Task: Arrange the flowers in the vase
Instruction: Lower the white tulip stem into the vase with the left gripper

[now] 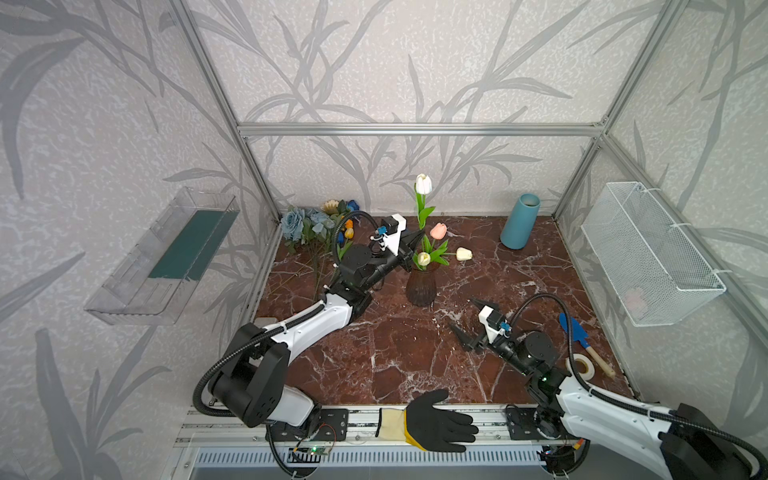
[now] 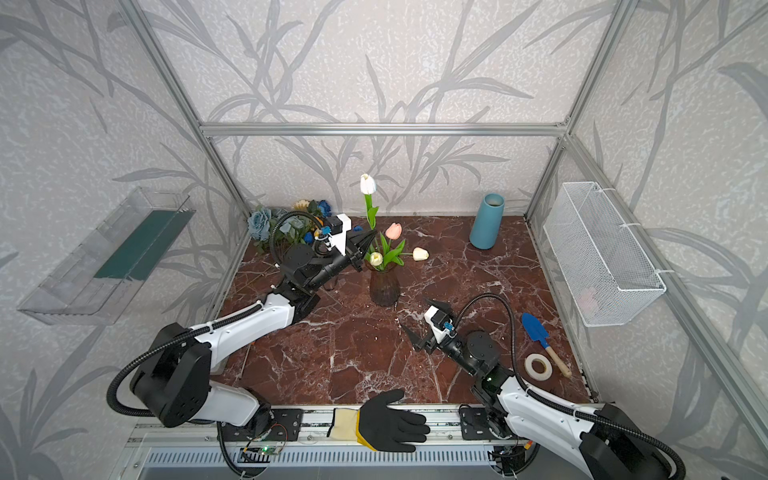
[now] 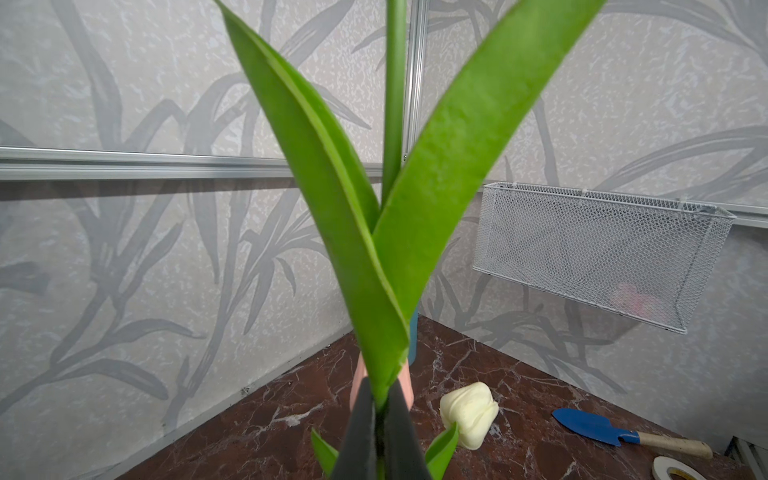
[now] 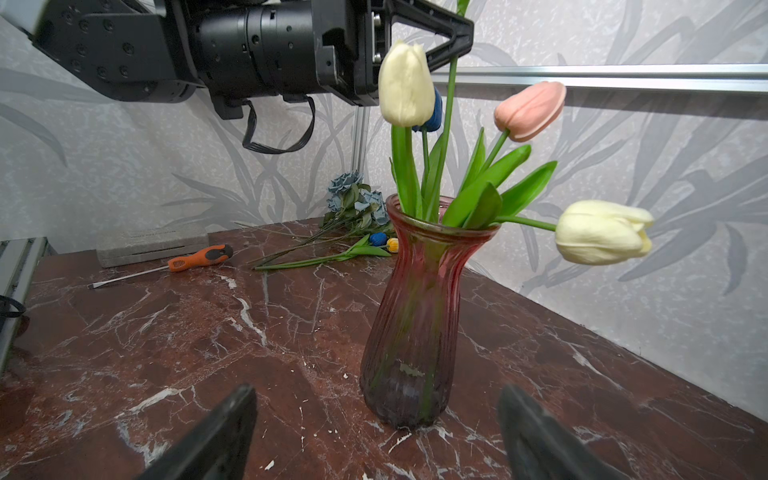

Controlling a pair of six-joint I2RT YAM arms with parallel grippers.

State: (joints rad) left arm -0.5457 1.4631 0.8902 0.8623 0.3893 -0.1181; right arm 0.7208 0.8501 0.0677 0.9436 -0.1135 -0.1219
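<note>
Nearby, your right gripper [image 1: 460, 312] hangs spread and empty before the vase [image 4: 409, 332], which holds 3 pale tulips [image 4: 405, 83]. Only its wrist view shows the orange handle of the screwdriver [image 4: 199, 257]. Beyond, your left gripper [image 1: 419, 240] pinches the stem of the white tulip [image 1: 423, 184] over the vase mouth; that wrist view cuts off the bloom, clear in both top views. Loose flowers [image 1: 309, 226] lie farthest back.

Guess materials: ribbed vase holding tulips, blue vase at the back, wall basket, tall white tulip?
Ribbed vase: tinted glass, glossy; stems show through its reddish wall.
Blue vase: probably ceramic, matte; opaque, no glare.
Wall basket: white-coated wire mesh; open holes.
Tall white tulip: likely soft plastic; waxy, uniform petals.
</note>
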